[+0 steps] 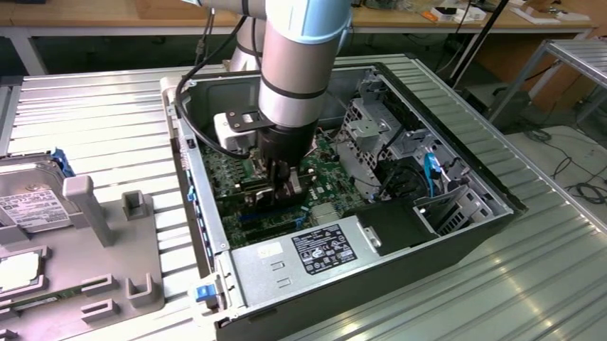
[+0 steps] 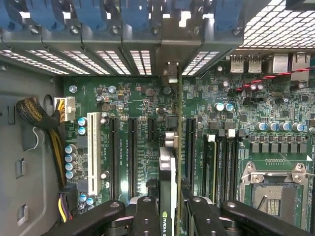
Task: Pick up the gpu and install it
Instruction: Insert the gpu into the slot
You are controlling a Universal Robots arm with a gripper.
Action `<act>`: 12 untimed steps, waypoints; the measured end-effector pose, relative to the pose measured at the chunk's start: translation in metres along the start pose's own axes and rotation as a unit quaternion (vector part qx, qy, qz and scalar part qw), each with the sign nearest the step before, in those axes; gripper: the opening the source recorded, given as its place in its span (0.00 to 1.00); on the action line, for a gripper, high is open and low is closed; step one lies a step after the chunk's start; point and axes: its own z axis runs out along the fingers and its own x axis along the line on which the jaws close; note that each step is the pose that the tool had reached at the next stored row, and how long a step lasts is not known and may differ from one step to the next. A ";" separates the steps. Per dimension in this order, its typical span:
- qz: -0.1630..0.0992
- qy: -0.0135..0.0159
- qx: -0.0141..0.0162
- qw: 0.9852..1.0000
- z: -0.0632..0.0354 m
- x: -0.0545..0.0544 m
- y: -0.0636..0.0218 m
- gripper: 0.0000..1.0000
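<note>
The open computer case (image 1: 204, 234) lies on its side, and my gripper (image 1: 284, 186) reaches down into it over the green motherboard (image 1: 223, 174). In the wrist view the gpu (image 2: 167, 169) appears edge-on, a thin black and silver card standing upright between the black fingers (image 2: 146, 216). The gripper (image 2: 170, 219) is shut on the gpu. The card's silver bracket end (image 2: 170, 71) reaches the rear slot openings of the case. The card stands among the long black expansion slots (image 2: 133, 152); whether it sits in one I cannot tell.
A power supply (image 1: 303, 252) sits at the case's near end and a metal drive cage (image 1: 370, 135) toward the exterior view's right. A CPU socket (image 2: 273, 187), a white slot (image 2: 92, 152) and a cable bundle (image 2: 37, 115) flank the card. A hard drive (image 1: 28, 206) rests in a grey fixture.
</note>
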 end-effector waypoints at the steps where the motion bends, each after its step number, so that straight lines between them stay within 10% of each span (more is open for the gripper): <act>1: 0.000 0.000 0.000 1.000 0.0000 0.000 0.0000 0.27; 12: 0.000 0.001 0.000 1.000 -0.0045 0.000 0.0001 0.28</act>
